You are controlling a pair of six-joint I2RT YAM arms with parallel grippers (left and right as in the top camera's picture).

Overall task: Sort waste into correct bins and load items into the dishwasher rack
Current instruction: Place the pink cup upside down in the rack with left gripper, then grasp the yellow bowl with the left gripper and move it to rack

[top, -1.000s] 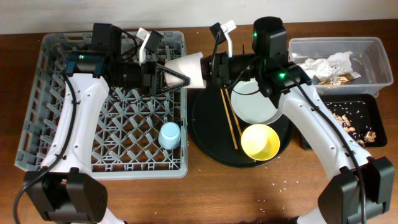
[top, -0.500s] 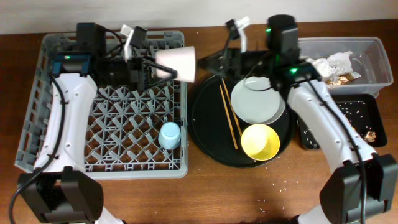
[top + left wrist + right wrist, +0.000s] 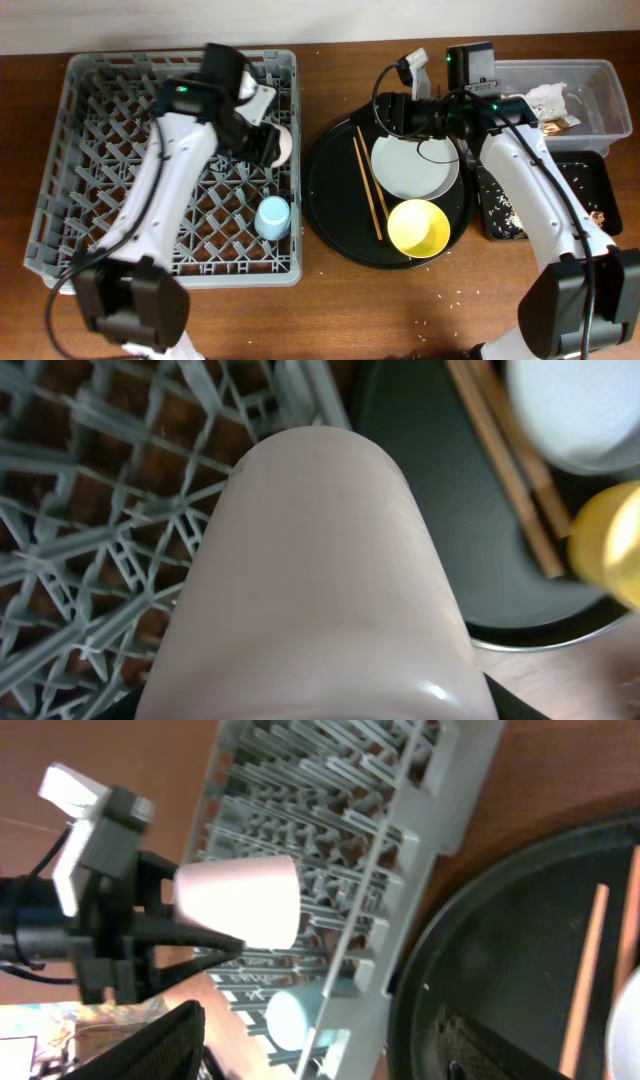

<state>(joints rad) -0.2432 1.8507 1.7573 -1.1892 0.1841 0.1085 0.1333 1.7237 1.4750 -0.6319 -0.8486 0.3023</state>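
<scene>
My left gripper (image 3: 266,141) is shut on the small pink cup (image 3: 284,144), holding it over the right side of the grey dishwasher rack (image 3: 90,150). That cup (image 3: 320,580) fills the left wrist view and hides the fingers there. A light-blue cup (image 3: 272,217) stands among the rack's pegs. My right gripper (image 3: 392,110) hangs open and empty above the far side of the round black tray (image 3: 335,215). Its dark fingers (image 3: 150,1040) frame the pink cup (image 3: 240,900) from a distance. On the tray lie the white plate (image 3: 415,165), the yellow bowl (image 3: 418,228) and the chopsticks (image 3: 368,185).
At the far right a clear tub (image 3: 600,75) holds white napkins (image 3: 535,100) and a brown-gold wrapper (image 3: 560,123). In front of it a black rectangular tray (image 3: 600,170) holds beige scraps (image 3: 555,190). Crumbs dot the brown table (image 3: 460,295).
The right gripper let go of the pink cup and drew back to the right. The left gripper took the cup, swung it round and brought it down over the rack's right side.
</scene>
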